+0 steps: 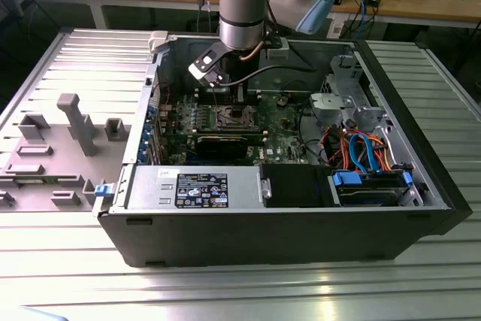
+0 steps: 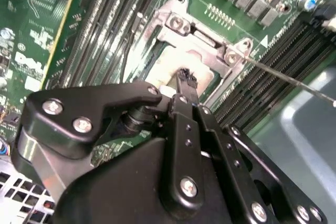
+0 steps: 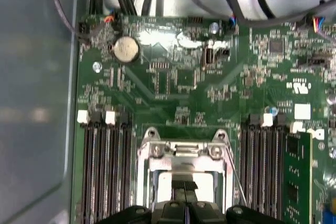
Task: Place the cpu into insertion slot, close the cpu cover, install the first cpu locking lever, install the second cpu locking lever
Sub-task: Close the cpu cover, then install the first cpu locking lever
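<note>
The arm reaches down into an open computer case that lies on a ribbed metal table. It hangs over the socket in the middle of the green board.

In both wrist views the gripper has its two black fingers pressed together, with nothing seen between them. Their tips sit over the centre of the socket; whether they touch it cannot be told.

The silver cover appears to lie flat over the socket, its hinge end with two screws towards the coin battery. A pale square fills its cut-out. It looks like the chip's metal top seated in the socket, though that is not certain.

A thin metal lever runs out from one corner of the cover, across the long black memory slots. More such slots flank the socket on the other side.
</note>
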`<state>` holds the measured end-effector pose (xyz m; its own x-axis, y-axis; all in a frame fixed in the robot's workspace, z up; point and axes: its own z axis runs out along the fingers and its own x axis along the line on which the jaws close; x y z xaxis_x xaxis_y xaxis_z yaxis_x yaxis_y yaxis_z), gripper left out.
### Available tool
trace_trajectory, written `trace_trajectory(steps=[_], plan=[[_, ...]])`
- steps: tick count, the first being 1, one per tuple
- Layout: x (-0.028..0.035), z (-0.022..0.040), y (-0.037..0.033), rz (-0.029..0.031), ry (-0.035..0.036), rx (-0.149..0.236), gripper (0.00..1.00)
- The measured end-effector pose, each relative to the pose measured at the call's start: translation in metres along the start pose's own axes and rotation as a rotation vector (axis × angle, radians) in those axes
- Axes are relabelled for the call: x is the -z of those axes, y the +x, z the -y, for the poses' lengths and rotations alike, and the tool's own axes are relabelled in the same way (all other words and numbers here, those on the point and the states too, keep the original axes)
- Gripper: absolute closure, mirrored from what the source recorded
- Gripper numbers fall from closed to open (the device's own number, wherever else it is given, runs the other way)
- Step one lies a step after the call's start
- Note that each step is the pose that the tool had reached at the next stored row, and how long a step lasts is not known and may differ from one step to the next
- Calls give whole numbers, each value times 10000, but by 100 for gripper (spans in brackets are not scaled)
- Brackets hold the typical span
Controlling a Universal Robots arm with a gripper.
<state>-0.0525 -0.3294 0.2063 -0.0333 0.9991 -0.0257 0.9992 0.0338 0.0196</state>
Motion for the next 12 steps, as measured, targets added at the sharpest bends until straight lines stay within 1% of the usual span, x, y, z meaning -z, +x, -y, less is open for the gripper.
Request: trace_trajectory(steps=[12], plan=[[0, -3, 0, 0, 0, -1, 89]])
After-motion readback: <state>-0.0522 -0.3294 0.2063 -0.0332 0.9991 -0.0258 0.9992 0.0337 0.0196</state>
